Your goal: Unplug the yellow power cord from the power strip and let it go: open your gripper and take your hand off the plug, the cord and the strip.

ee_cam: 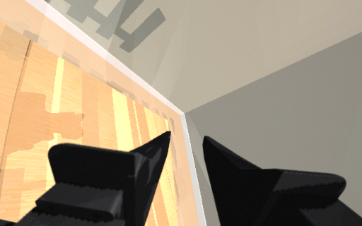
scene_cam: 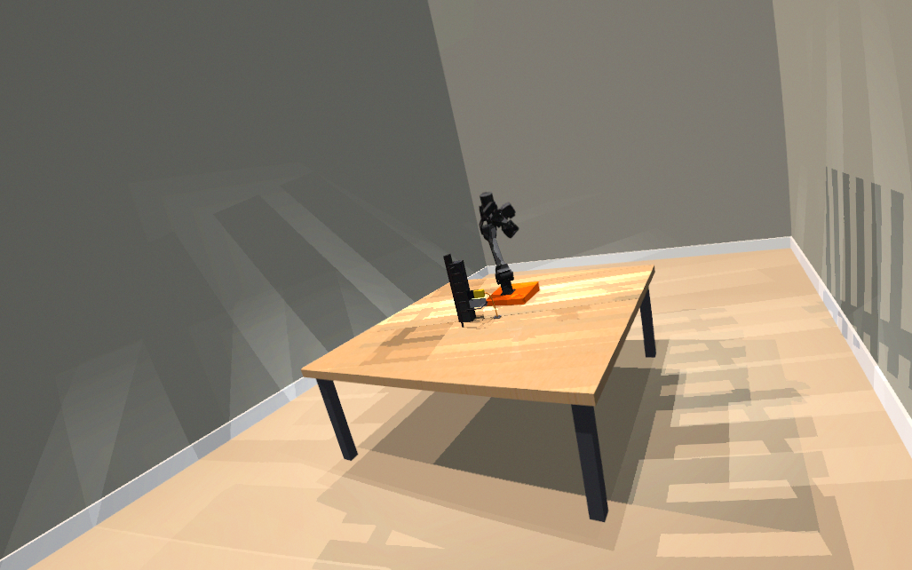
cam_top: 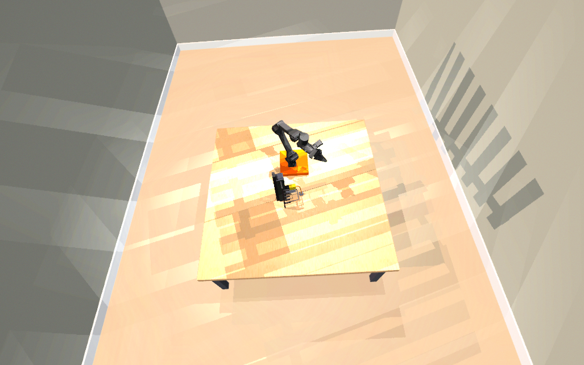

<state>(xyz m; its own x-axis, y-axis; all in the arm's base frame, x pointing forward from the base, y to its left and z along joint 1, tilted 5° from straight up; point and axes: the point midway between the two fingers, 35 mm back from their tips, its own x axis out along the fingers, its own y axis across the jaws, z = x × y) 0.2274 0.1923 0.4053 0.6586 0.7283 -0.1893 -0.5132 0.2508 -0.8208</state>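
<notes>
The black power strip [cam_top: 278,189] [scene_cam: 458,291] stands upright on the table, left of the arm's base in the exterior view. The yellow plug [cam_top: 292,186] [scene_cam: 478,293] is at the strip's right side; whether its pins are in a socket is too small to tell. A thin cord curves from beside it down toward the table. My gripper [cam_top: 326,161] [ee_cam: 187,138] is partly open, with a gap and nothing between its fingertips. It is in the air beyond the orange base, well apart from the plug, cord and strip, none of which show in the wrist view.
The arm stands on an orange base block [cam_top: 294,172] [scene_cam: 527,293], close behind the strip. A grey plug [scene_cam: 474,304] sits just below the yellow one. Several thin dark parts stick out low from the strip. The wooden table [cam_top: 330,244] [scene_cam: 516,368] carries everything, and walls stand around the room.
</notes>
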